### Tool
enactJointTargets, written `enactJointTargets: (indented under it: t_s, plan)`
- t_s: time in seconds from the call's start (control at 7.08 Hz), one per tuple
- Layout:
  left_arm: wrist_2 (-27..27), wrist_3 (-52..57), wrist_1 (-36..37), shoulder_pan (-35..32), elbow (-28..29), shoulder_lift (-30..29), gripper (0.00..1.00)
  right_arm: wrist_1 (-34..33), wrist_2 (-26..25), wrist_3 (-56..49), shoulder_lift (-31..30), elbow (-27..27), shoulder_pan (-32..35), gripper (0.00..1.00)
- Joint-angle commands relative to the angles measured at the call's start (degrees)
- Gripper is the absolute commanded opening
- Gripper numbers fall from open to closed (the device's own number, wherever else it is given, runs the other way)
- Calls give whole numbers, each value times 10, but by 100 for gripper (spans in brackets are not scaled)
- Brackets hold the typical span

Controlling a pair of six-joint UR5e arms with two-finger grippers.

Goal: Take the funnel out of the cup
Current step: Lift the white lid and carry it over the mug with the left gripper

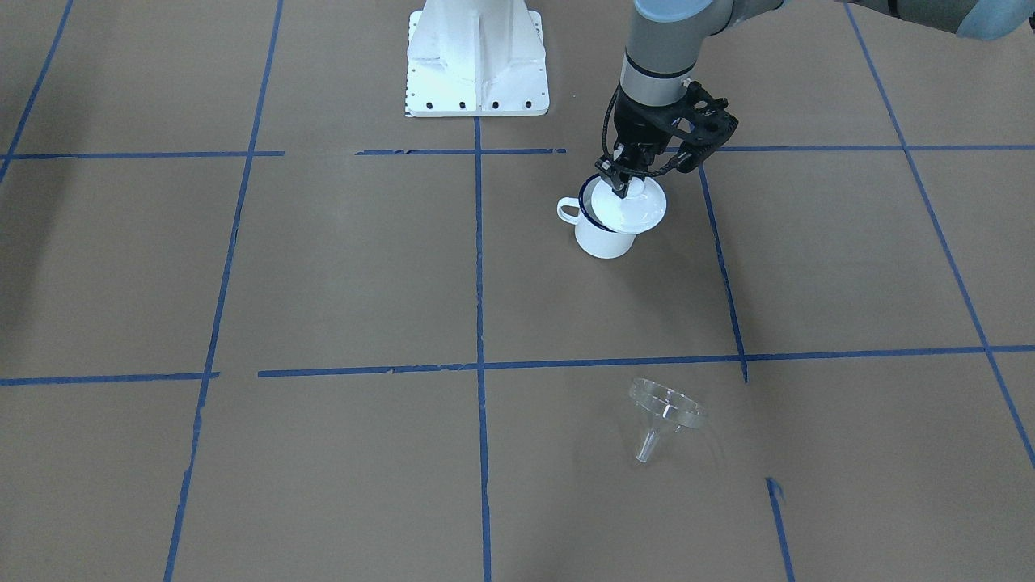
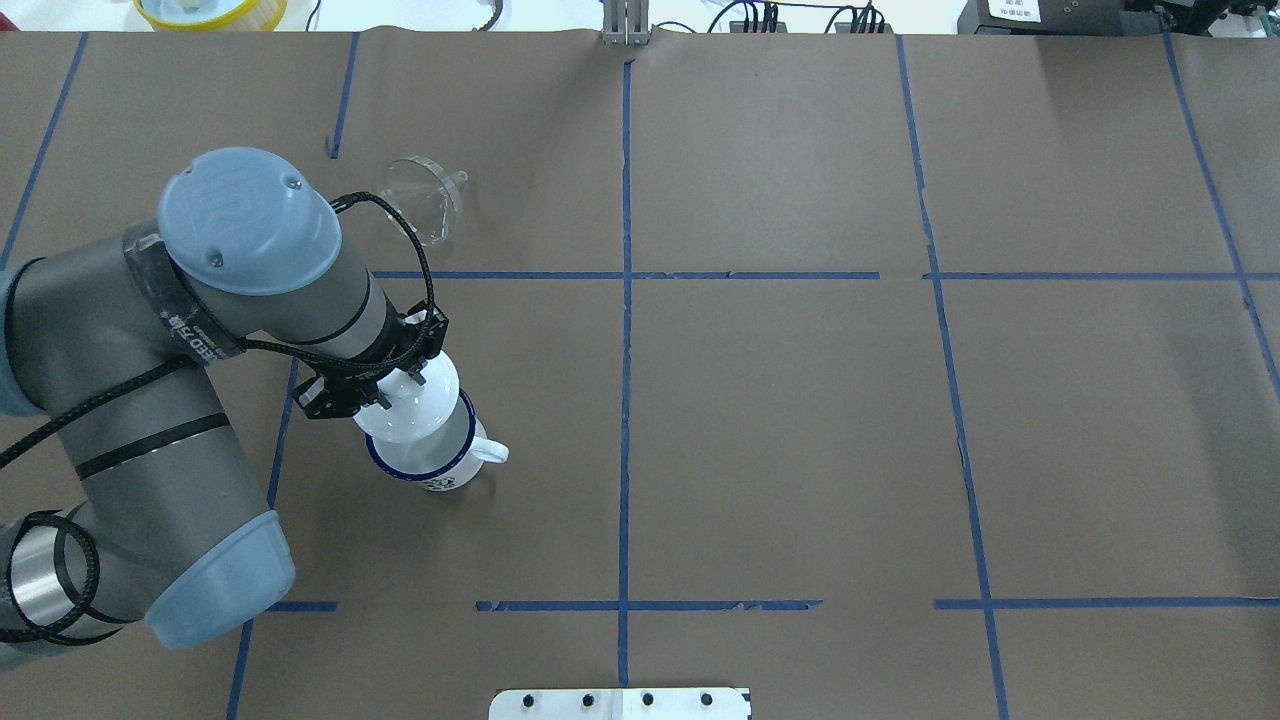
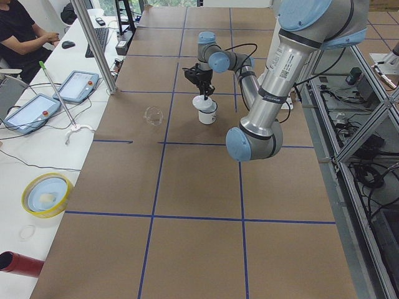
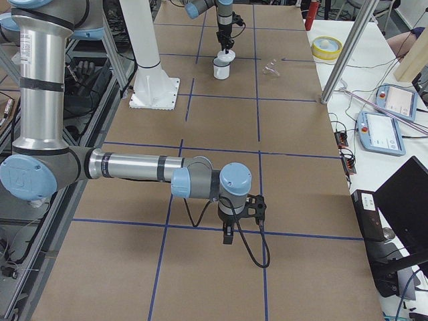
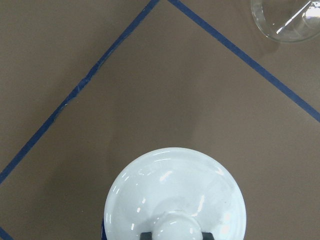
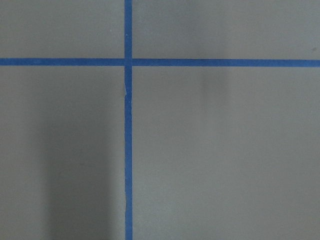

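Note:
The clear funnel (image 1: 665, 408) lies on its side on the brown table, apart from the cup; it also shows in the overhead view (image 2: 425, 195) and at the top right of the left wrist view (image 5: 287, 20). The cup (image 1: 602, 238), a white mug with a dark blue rim, stands upright (image 2: 440, 470). My left gripper (image 1: 623, 187) is shut on the knob of a white domed lid (image 1: 635, 208) that sits over the mug's mouth, shifted to one side. My right gripper (image 4: 227, 234) hangs far from both, and it is open.
The robot's white base plate (image 1: 477, 56) stands at the table's near edge. Blue tape lines (image 1: 479, 267) grid the brown table. A yellow bowl (image 2: 210, 10) sits beyond the far edge. Operators' tablets (image 3: 78, 84) lie on a side bench.

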Motion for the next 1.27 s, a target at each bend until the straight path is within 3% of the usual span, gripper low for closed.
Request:
enactJointTargets:
  t_s: [0.0,1.13]
  plan:
    - [-5,-4,-1,5,1,0,0,0,0,0,0,0,0,100]
    - [-22,2,-3,19,8,3,0,0,0,0,0,0,0,100]
